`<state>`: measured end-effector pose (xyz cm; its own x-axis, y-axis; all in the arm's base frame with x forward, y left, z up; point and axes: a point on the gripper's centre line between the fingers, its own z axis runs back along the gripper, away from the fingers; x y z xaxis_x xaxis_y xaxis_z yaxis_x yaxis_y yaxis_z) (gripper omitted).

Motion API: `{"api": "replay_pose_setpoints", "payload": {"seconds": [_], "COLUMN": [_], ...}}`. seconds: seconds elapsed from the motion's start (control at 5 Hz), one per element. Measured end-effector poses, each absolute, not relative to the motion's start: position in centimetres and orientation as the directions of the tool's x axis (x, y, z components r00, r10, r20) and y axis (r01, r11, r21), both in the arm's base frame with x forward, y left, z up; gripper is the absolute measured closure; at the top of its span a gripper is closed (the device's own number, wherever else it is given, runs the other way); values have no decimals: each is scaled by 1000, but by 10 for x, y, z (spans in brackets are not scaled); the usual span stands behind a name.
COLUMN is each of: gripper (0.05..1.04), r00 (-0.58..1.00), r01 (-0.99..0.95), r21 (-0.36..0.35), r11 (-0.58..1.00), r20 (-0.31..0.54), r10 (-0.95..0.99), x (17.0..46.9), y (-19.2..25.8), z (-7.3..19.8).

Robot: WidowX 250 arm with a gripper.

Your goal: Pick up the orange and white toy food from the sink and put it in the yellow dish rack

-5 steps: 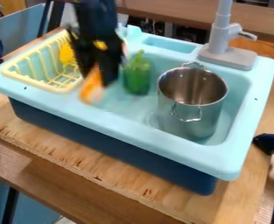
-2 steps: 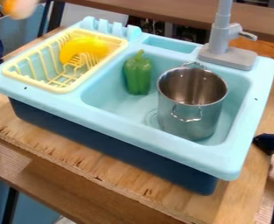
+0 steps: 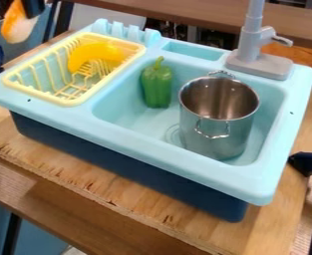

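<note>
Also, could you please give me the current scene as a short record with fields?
pincer: upper left corner, in the air
held: orange-and-white item
sink: light blue, dark base
yellow rack: left side, holding a curved yellow item
basin contents: green pepper, metal pot, apart
faucet: gray, behind the pot

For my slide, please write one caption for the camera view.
Pincer holding an orange-and-white object near a toy sink; green pepper and metal pot in its basin.
</note>
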<state>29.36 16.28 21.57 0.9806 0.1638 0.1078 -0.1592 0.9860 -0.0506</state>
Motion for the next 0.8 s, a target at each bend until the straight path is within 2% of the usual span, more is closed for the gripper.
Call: {"api": "replay_pose_setpoints", "payload": {"seconds": [0.2, 0.4, 0.8], "gripper": [489, 489, 489], "r00": [981, 982, 977], "r01": [-168, -173, -206], "r21": [-69, -115, -111], "r11": [983, 978, 972], "r20": [85, 63, 32], "r10": [174, 181, 211], "x": [292, 302, 316], "y": [160, 154, 163], "z": [198, 177, 149]}}
